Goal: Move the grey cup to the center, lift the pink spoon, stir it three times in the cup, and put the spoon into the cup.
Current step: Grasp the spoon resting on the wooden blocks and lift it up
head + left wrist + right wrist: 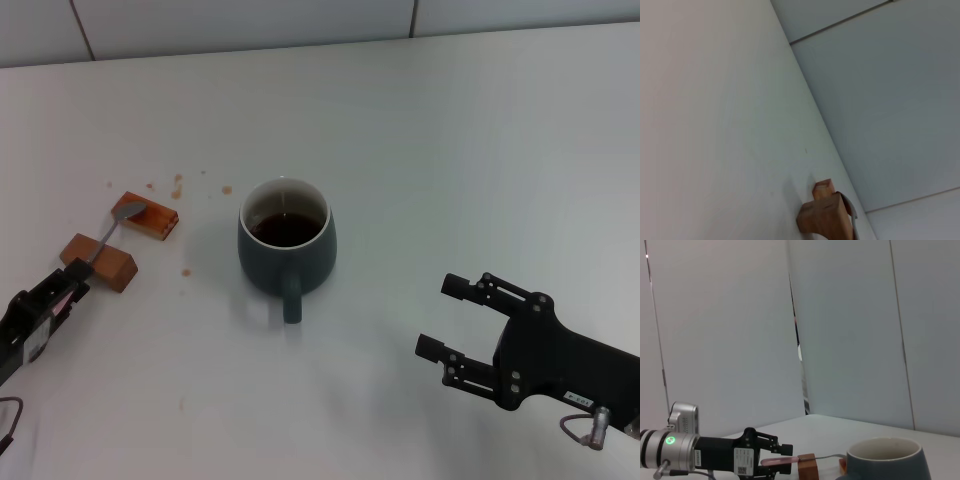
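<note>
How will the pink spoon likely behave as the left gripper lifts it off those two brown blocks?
The pink spoon looks slim with a thin metal neck, so probably light and stiff. It bridges two brown blocks, so its bowl end may swing or drop once lifted. The left gripper is at its handle end, far from the bowl, so the spoon could pivot. The right gripper waits open beside the grey cup.

We see a matt ceramic grey cup on a smooth matt white worktop. The brown blocks look like wood; the pink spoon has a metal bowl.
</note>
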